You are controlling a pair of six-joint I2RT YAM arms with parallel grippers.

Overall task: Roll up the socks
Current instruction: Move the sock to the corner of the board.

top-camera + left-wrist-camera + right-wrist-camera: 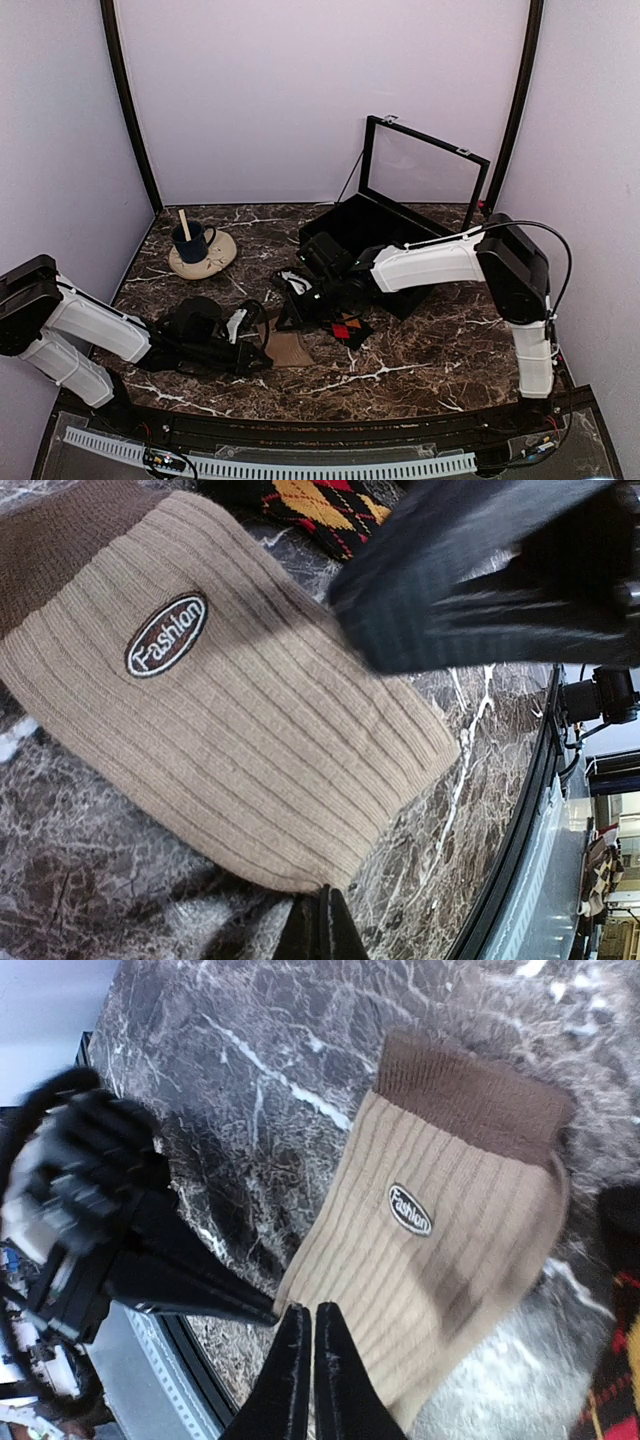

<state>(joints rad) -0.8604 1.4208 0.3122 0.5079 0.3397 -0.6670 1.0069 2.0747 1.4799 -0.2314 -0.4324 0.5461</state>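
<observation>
The tan-brown ribbed sock [288, 347] lies flat on the marble, its dark brown cuff away from the front edge and its oval "Fashion" label [166, 634] facing up. The black argyle sock [345, 328] lies just to its right, partly under my right arm. My left gripper [326, 908] is shut, and its tips touch the near corner of the tan sock [230, 710]. No fabric shows between its fingers. My right gripper [305, 1312] is shut over the same end of the tan sock [440, 1260], close beside the left fingertip [262, 1312]. It appears to hover with nothing held.
A blue mug with a wooden stick [190, 240] stands on a cream saucer [225, 255] at the back left. A black box [345, 222] with a raised lid [425, 165] sits behind my right arm. The table's front rail [520, 840] runs near the tan sock's end.
</observation>
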